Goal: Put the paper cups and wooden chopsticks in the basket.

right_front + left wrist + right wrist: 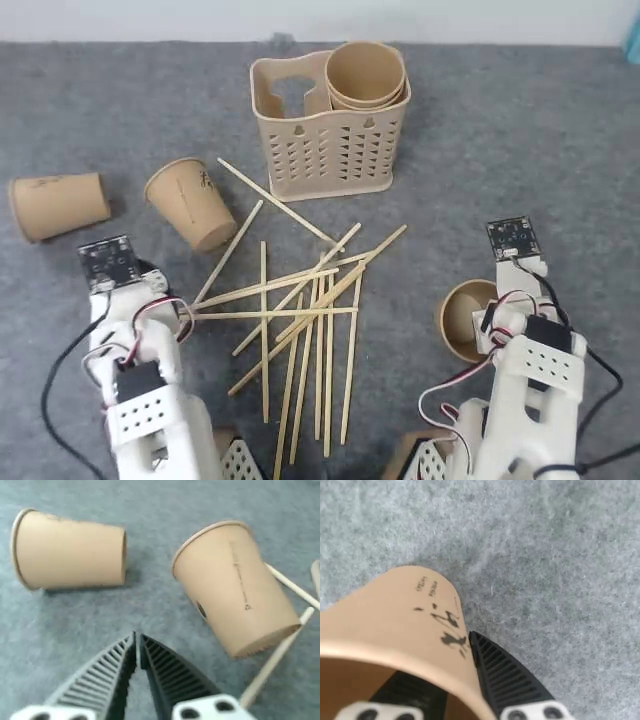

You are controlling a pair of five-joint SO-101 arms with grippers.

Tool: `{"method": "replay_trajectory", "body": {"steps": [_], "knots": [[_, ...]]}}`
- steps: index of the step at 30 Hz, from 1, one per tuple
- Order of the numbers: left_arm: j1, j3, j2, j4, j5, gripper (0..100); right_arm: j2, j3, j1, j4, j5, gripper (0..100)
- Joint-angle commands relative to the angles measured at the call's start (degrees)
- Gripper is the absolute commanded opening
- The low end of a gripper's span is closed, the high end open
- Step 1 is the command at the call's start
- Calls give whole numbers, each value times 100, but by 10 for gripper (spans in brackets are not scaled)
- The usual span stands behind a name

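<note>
pinching a paper cup (395, 625), the right gripper (450, 655) has one finger inside the cup and the other finger pressed on the outer wall, so the cup wall is clamped between them. that cup sits low at the right side of the grey felt mat (520, 140), mouth tipped up and toward the chopsticks, well apart from the basket (330, 150). left gripper (137, 637) hangs over bare mat at the left with its fingers pressed nearly together, nothing between them. two more cups lie on their sides ahead of it: far-left cup (58, 205) and second cup (192, 203), near each other but not touching. wooden chopsticks (300, 310) lie scattered in a crossed pile on the mat between the two arms, a couple of sticks running right by the second cup's base. basket stands upright at the far middle of the mat, stacked cups (365, 72) upright in its right compartment.
</note>
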Motion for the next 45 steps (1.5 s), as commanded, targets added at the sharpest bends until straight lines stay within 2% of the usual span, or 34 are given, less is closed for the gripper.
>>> {"method": "replay_trajectory", "body": {"steps": [1, 6, 12, 17, 21, 25, 32, 40, 45], "knots": [[-35, -22, -132, -158, 9, 13, -22, 53, 154, -40, 35, 8], [-35, -22, -123, -158, 0, 13, -22, -422, 110, 303, 35, 8], [-35, -13, -123, -158, 0, 13, 13, -2690, 84, 2325, 35, 8], [-26, -13, -123, -158, 0, 13, 40, -4589, -497, 3389, -422, 8], [-26, -13, -123, -158, 0, 13, 57, -5749, -1130, 3503, -862, 8], [-35, -13, -123, -158, 0, 13, 57, -6286, -2000, 2932, -1125, 8], [-35, -13, -123, -158, 0, 13, 207, -6338, -3143, 857, -1380, 8], [-9, -13, -123, -158, -9, 13, 1842, -6488, -3319, -1235, -1363, 8], [9, -13, -123, -158, -9, 13, 2958, -7393, -3275, -1604, -1371, 8]]}}
